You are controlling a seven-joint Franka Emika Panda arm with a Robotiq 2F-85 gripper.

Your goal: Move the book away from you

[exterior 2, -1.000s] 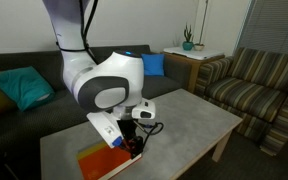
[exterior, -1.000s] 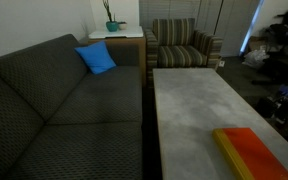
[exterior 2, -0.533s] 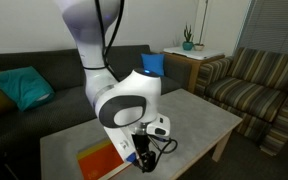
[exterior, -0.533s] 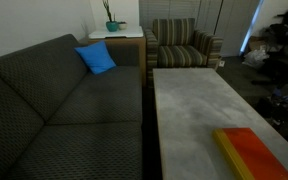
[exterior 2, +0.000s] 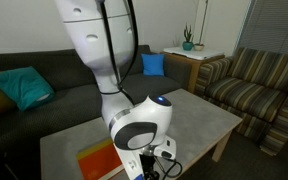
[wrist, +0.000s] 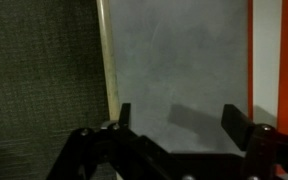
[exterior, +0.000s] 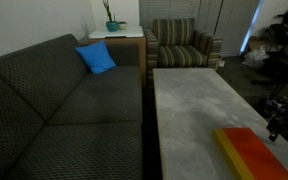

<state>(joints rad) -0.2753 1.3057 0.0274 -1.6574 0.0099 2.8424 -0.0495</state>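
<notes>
Now arm [exterior 2: 109, 50] swung lower, gripper [wrist: 179, 125] beside book [exterior: 252, 152], over bare coffee table [exterior: 194, 100]. Fingers [wrist: 234, 120] wide apart, holding nothing. Book unmoved, flat at table end; push away not yet begun.

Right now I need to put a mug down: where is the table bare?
The table is bare from the book up to the armchair end. It is crowded at the book's end, where the arm hangs beside it.

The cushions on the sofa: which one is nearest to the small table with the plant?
The bright blue cushion, propped in the sofa corner right beside that table; the teal cushion lies far off toward the other end.
</notes>
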